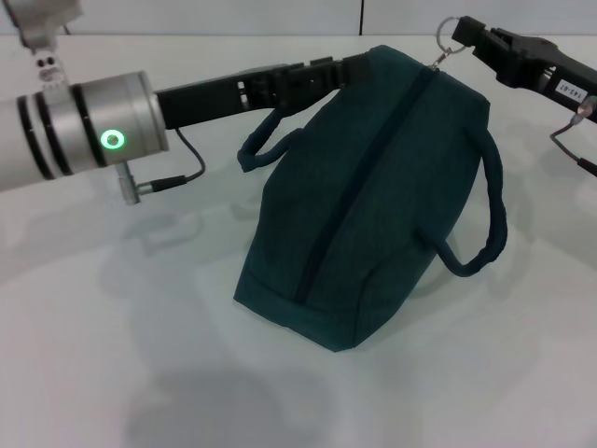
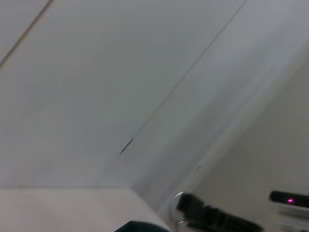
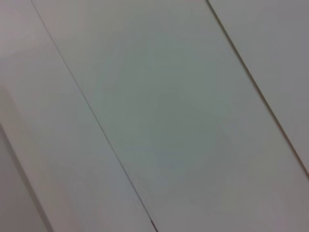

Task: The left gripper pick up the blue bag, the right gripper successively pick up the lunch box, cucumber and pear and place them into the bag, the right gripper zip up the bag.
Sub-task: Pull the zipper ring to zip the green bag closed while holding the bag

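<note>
The blue bag (image 1: 373,205) stands on the white table, its dark zipper line (image 1: 359,177) running closed along the top. My left gripper (image 1: 359,67) reaches in from the left and is open at the bag's far top edge. My right gripper (image 1: 464,39) at the top right is shut on the metal ring zipper pull (image 1: 448,30) at the zipper's far end. The left wrist view shows the right gripper (image 2: 203,215) with the ring (image 2: 176,208) and a sliver of the bag (image 2: 140,226). The lunch box, cucumber and pear are out of view.
The bag's two loop handles hang out to the left (image 1: 266,140) and right (image 1: 490,224). A cable (image 1: 177,177) droops under my left arm. The white table (image 1: 121,336) spreads around the bag. The right wrist view shows only wall panels (image 3: 154,116).
</note>
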Robot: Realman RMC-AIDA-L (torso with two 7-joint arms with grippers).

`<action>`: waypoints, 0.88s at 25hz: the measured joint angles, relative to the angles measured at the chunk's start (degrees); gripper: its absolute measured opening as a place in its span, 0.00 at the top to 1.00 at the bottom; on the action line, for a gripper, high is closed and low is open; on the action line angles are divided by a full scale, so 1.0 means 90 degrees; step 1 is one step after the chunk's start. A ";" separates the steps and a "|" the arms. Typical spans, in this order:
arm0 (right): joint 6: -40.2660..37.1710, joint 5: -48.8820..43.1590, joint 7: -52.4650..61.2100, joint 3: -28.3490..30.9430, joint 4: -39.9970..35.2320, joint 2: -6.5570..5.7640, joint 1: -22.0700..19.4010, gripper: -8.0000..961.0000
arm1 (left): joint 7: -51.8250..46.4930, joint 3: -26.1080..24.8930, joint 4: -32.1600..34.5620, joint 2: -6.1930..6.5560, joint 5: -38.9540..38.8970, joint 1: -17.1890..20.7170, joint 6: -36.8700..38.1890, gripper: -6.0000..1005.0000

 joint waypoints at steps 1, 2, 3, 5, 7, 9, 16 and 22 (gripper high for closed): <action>-0.0014 0.0011 -0.0002 0.0000 0.0002 0.0000 0.0000 0.96 | -0.0174 0.0112 -0.0011 -0.0008 0.0045 -0.0073 -0.0181 0.12; -0.0027 0.0011 -0.0002 0.0000 0.0005 0.0003 -0.0001 0.96 | -0.0254 0.0190 -0.0026 -0.0011 0.0054 -0.0099 -0.0285 0.12; -0.0044 0.0011 -0.0003 0.0000 0.0007 0.0005 -0.0002 0.96 | -0.0329 0.0288 -0.0031 -0.0011 0.0054 -0.0117 -0.0401 0.13; -0.0091 0.0012 -0.0004 0.0000 0.0009 0.0010 -0.0004 0.96 | -0.0453 0.0502 -0.0032 -0.0012 0.0054 -0.0141 -0.0669 0.14; -0.0142 0.0012 -0.0005 0.0000 0.0015 0.0011 -0.0009 0.96 | -0.0527 0.0641 -0.0026 -0.0016 0.0051 -0.0161 -0.0842 0.16; -0.0183 0.0012 -0.0006 0.0000 0.0020 0.0011 -0.0029 0.96 | -0.0587 0.0780 -0.0015 -0.0018 0.0045 -0.0190 -0.0967 0.17; -0.0297 0.0033 -0.0006 0.0000 0.0033 0.0011 -0.0074 0.96 | -0.0593 0.0930 -0.0002 -0.0028 -0.0077 -0.0189 -0.1128 0.22; -0.0362 0.0097 -0.0006 0.0000 0.0052 0.0011 -0.0120 0.95 | -0.0581 0.0939 -0.0011 -0.0027 -0.0184 -0.0152 -0.1110 0.26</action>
